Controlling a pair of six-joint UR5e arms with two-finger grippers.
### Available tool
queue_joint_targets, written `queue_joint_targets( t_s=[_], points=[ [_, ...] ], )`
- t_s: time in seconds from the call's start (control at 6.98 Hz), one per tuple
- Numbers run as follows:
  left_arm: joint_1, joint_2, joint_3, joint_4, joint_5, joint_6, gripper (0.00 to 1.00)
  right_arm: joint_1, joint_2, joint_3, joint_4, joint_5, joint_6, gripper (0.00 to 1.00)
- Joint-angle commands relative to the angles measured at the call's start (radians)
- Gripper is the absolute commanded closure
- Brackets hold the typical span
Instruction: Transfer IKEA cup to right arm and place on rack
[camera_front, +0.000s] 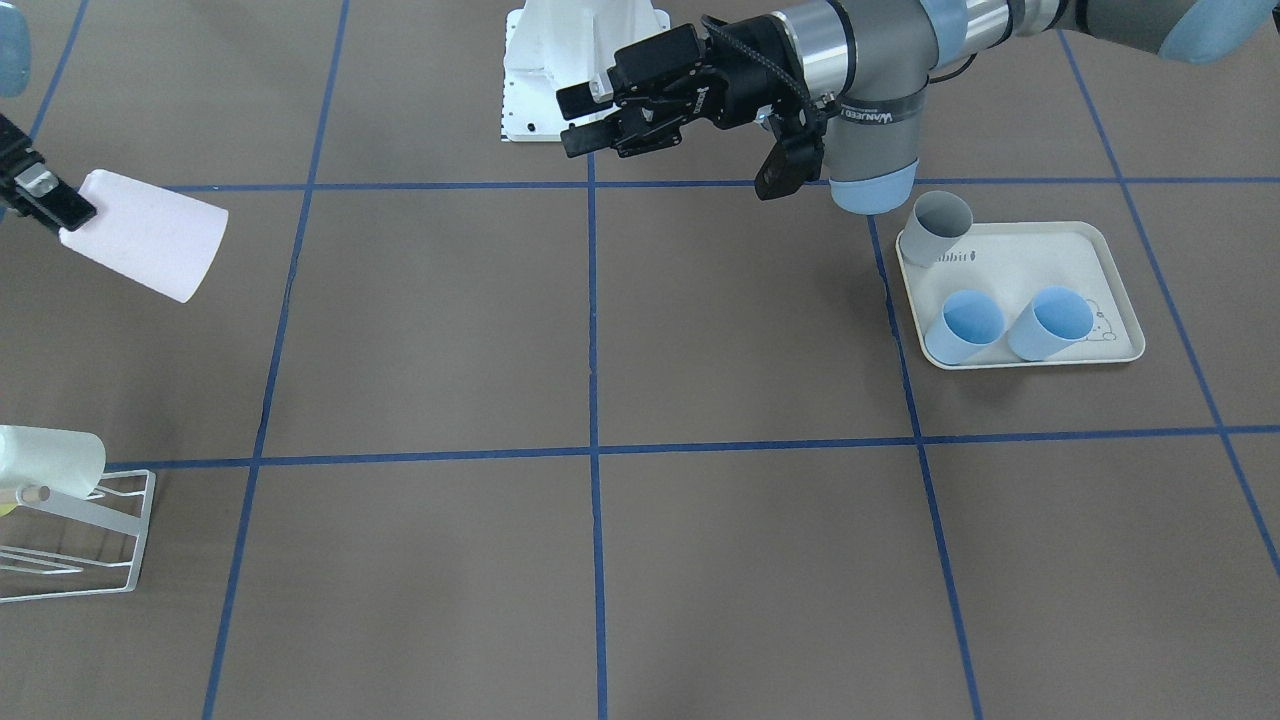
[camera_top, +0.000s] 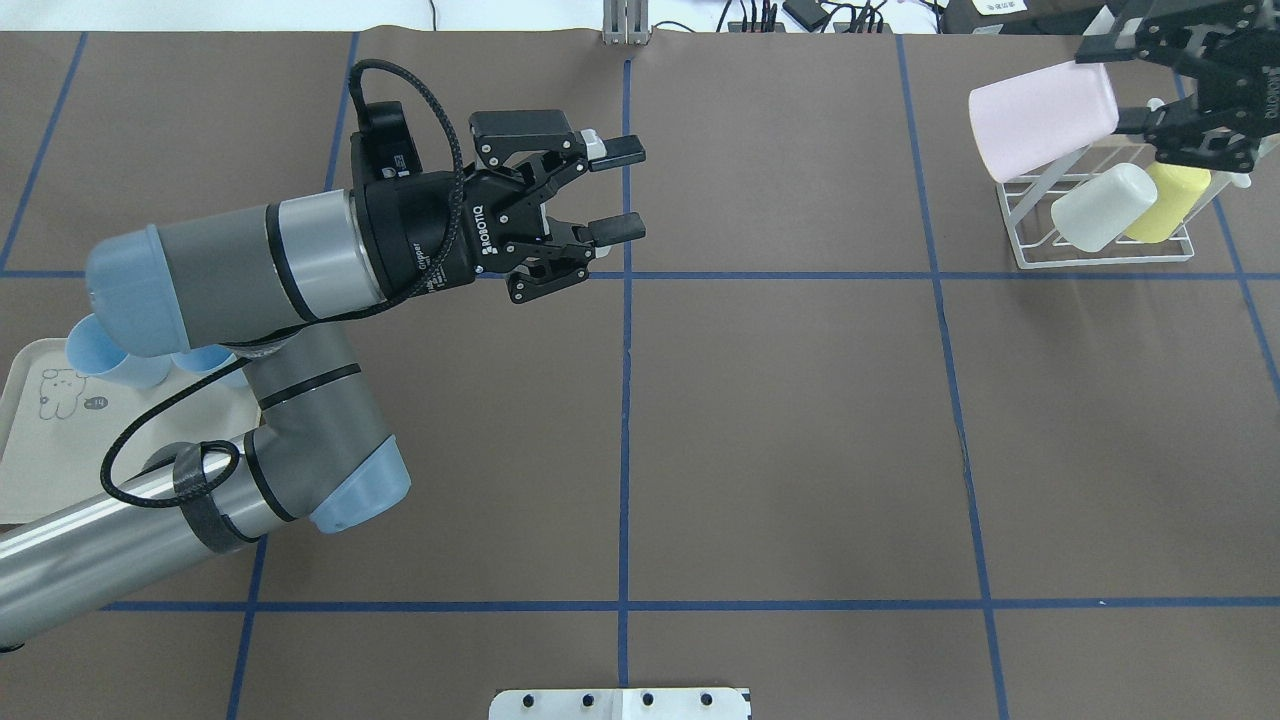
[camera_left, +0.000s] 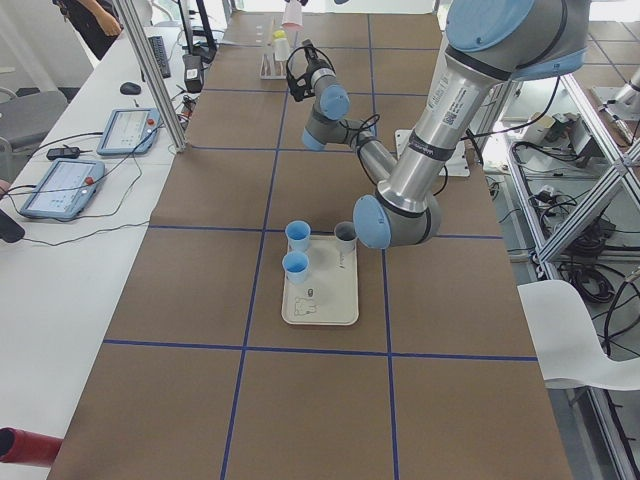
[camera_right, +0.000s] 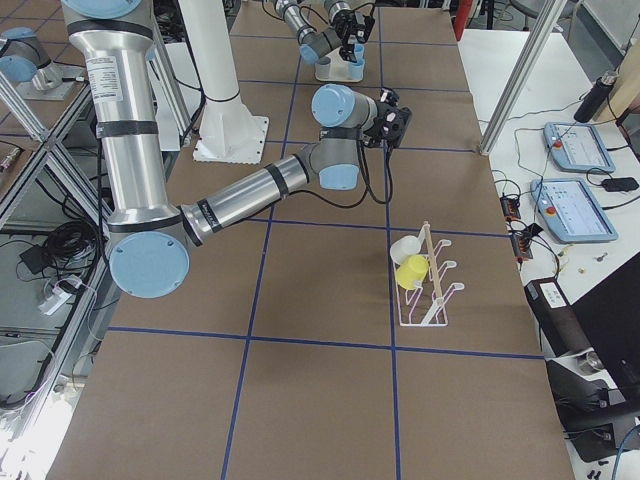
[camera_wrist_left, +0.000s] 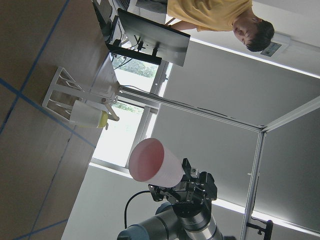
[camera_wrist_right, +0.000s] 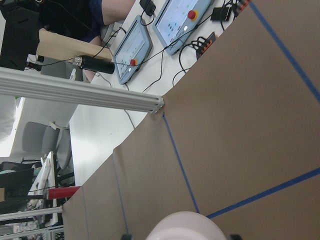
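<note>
Currently my right gripper (camera_top: 1112, 88) is clamped on the cup's (camera_top: 1040, 130) base end, holding it raised near the rack (camera_top: 1020, 225), on its robot side. Cup axis tilted, mouth pointing away from the grip. My left gripper (camera_top: 620, 190) has its jaws apart, empty, well apart from the rack.

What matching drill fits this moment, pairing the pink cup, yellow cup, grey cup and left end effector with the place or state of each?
Things:
1. pink cup
2. yellow cup
3. grey cup
4. left end effector

Places or states:
A. on the tray
B. open, holding nothing
C. held by the right end effector
D. on the rack

Pairs: 1-C, 2-D, 3-A, 4-B
</note>
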Motion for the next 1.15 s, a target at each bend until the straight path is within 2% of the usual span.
queue_joint_targets(
  t_s=[0.0, 0.29, 0.43, 1.0],
  points=[
    [-0.001, 0.000, 0.015, 0.024, 0.001, 0.034, 0.31, 0.159, -0.013, -0.021, -0.254, 0.113, -0.323, 1.00],
    [-0.001, 0.000, 0.016, 0.043, 0.002, 0.034, 0.30, 0.235, -0.089, -0.047, -0.452, 0.113, -0.727, 1.00],
    [0.000, 0.000, 0.016, 0.049, 0.002, 0.034, 0.30, 0.260, -0.103, -0.074, -0.520, 0.110, -0.856, 1.00],
    [0.002, -0.001, 0.029, 0.051, 0.005, 0.034, 0.30, 0.263, -0.050, -0.254, -0.546, 0.067, -0.993, 1.00]
  ],
)
